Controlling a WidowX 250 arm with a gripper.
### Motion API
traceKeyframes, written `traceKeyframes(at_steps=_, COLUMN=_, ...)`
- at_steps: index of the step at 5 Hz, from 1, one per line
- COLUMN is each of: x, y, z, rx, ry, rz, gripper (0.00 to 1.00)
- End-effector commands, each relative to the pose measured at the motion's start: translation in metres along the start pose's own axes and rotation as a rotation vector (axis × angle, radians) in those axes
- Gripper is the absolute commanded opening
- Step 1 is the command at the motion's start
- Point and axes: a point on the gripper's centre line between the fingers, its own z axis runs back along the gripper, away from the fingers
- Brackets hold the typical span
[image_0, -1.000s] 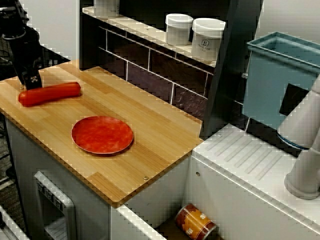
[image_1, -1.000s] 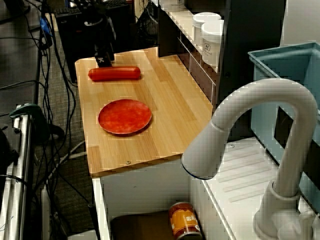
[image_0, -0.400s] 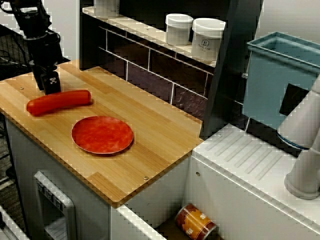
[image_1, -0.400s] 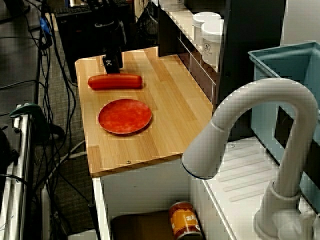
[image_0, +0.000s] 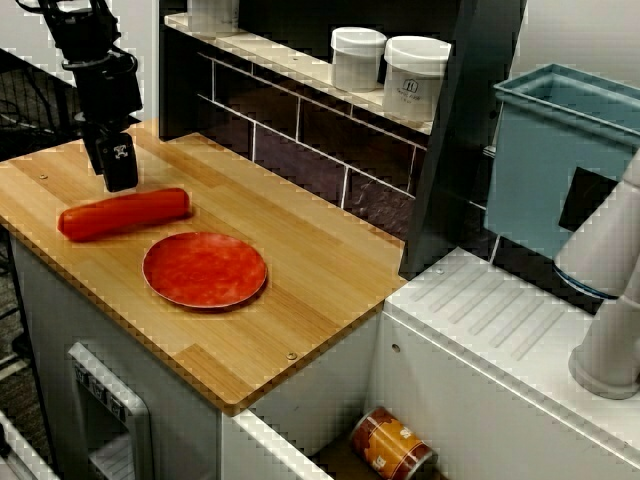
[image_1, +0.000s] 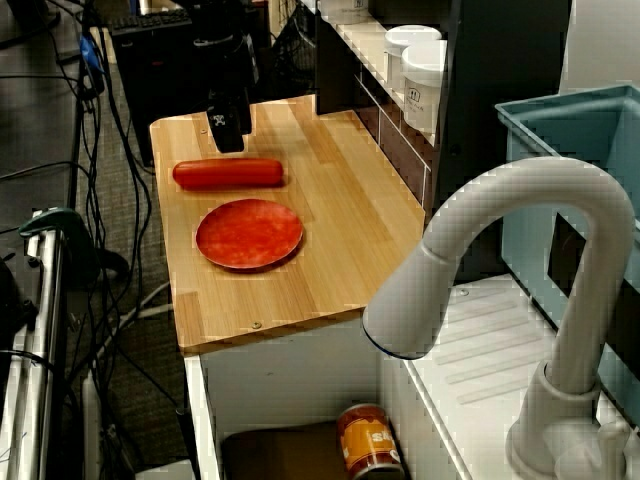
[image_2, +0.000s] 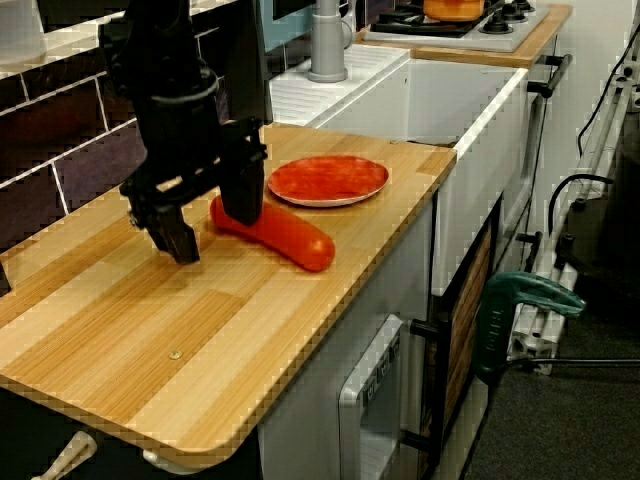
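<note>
The black arm (image_0: 95, 70) comes down at the far left of the wooden tabletop (image_0: 300, 290). In the low view from the end of the tabletop, its jaws are spread wide with nothing between them; they point down and hang low over the wood. I cannot tell if the tips touch the wood.

A long red sausage (image_0: 125, 213) lies flat on the tabletop, just on the near side of the jaws. In the low view one jaw stands in front of the sausage's end; I cannot tell if it touches. In the view that faces the shelf, a little bare wood shows between the jaws and the sausage.

A round red plate (image_0: 205, 270) sits just beside the sausage, a bit nearer and to the right. The two do not touch, and the plate has nothing on it.

Two white jars (image_0: 357, 58) stand on the shelf (image_0: 290, 62) at the back; a blue bin (image_0: 560, 160) is far off to the right. In the view past the tap, a big white tap (image_1: 500, 260) fills the near right. A can (image_0: 392, 445) lies on its side low down, under the tabletop's right edge.
</note>
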Motion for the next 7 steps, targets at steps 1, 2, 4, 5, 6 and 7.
traceKeyframes(at_steps=1, x=-0.006, y=-0.016, z=0.029, rx=0.001, ry=-0.039, rz=-0.066, gripper=1.0)
traceKeyframes(at_steps=2, x=-0.004, y=-0.041, z=0.031, rx=-0.014, ry=-0.034, rz=-0.135, gripper=1.0)
traceKeyframes(at_steps=4, x=0.009, y=-0.091, z=0.023, rx=-0.009, ry=-0.006, rz=-0.244, gripper=1.0)
traceKeyframes(at_steps=5, x=0.016, y=-0.108, z=0.018, rx=0.038, ry=-0.023, rz=-0.167, gripper=1.0)
traceKeyframes(at_steps=6, x=0.02, y=-0.102, z=0.016, rx=0.052, ry=0.025, rz=0.041, gripper=1.0)
traceKeyframes(at_steps=7, x=0.018, y=-0.093, z=0.022, rx=0.035, ry=0.026, rz=0.072, gripper=1.0)
